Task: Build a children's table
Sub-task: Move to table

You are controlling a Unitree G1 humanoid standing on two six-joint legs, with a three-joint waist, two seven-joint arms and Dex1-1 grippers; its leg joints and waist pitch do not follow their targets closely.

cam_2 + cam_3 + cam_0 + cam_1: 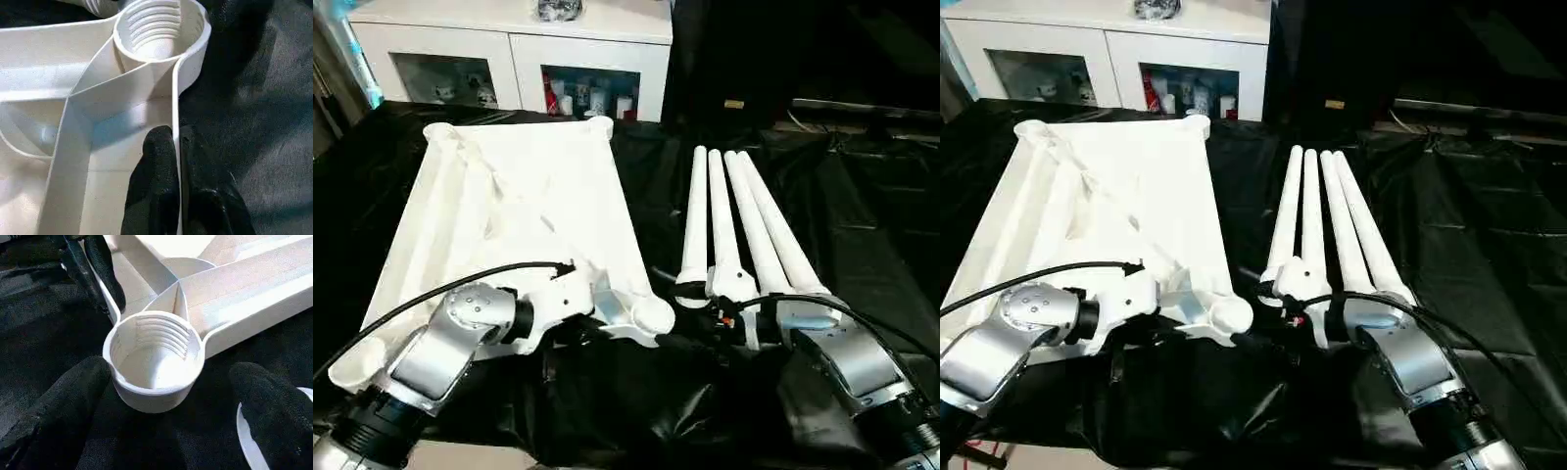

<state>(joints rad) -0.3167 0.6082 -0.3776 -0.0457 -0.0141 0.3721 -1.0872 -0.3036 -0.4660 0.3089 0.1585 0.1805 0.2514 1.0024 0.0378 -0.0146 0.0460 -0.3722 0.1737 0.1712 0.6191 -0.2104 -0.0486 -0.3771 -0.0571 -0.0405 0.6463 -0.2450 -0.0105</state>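
The white tabletop [529, 196] lies underside up on the left of the black sheet. My left gripper [176, 139] is shut on the thin rim wall beside the tabletop's near-right corner socket [161, 24], one finger inside the rim and one outside. My right gripper [171, 377] is open and level with that same threaded socket [154, 357], with its fingers [73, 396] on either side and apart from it. Several long white tube legs [744, 215] lie side by side to the right of the tabletop, behind my right wrist.
A crinkled black sheet [862, 215] covers the work surface. A white glass-door cabinet [509, 49] stands behind the tabletop's far edge. A black cable runs along each of my forearms.
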